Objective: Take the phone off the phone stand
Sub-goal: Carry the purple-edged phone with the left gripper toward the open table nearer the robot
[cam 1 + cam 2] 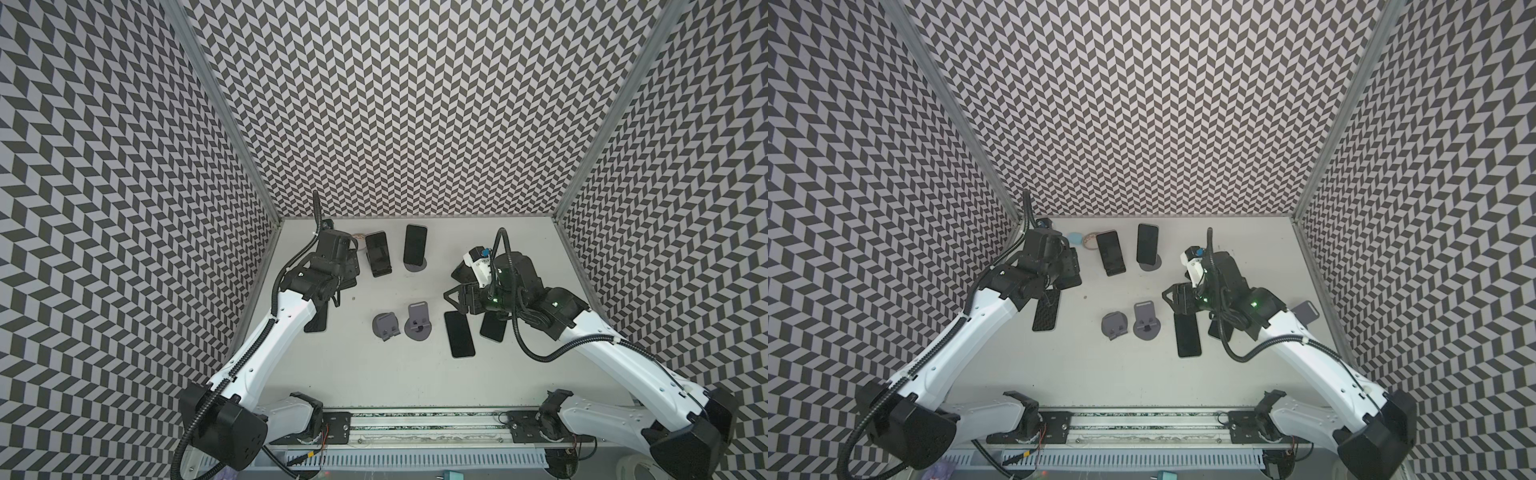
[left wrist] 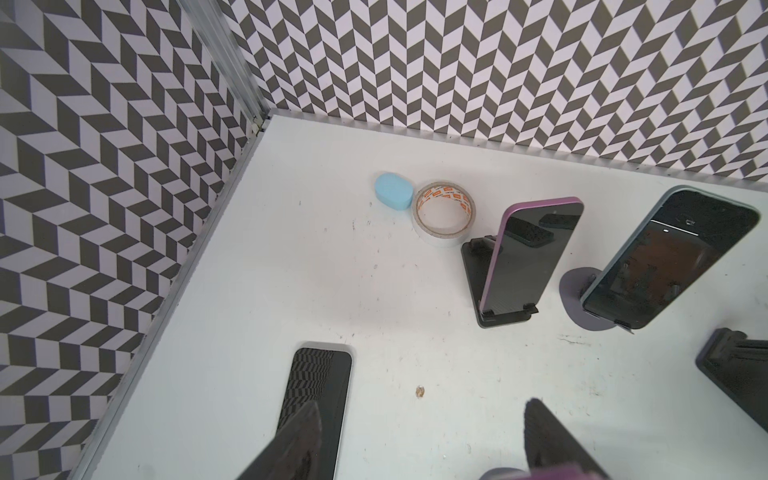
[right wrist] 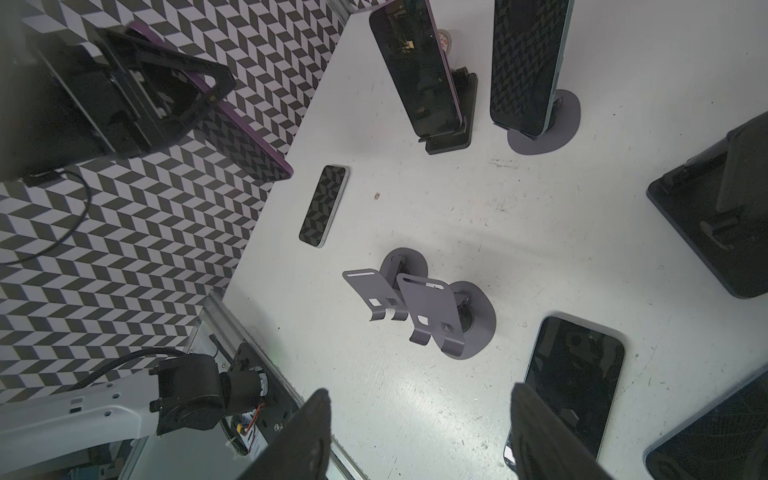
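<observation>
1. Left gripper (image 2: 424,409): clenched on purple-edged phone (image 3: 257,153), free of any stand, near tape roll (image 2: 444,214).
2. Right gripper (image 3: 419,432): fingers spread, empty, well apart from tape roll.
3. Pink-rimmed phone (image 2: 536,253) leans on black stand (image 2: 471,266), just beside tape roll.

Pretty bright, even overhead light, soft shadows on the counter (image 1: 415,374). Wrist views blur the close fingers (image 3: 299,440); walls (image 1: 83,208) bend toward top-view edges.
</observation>
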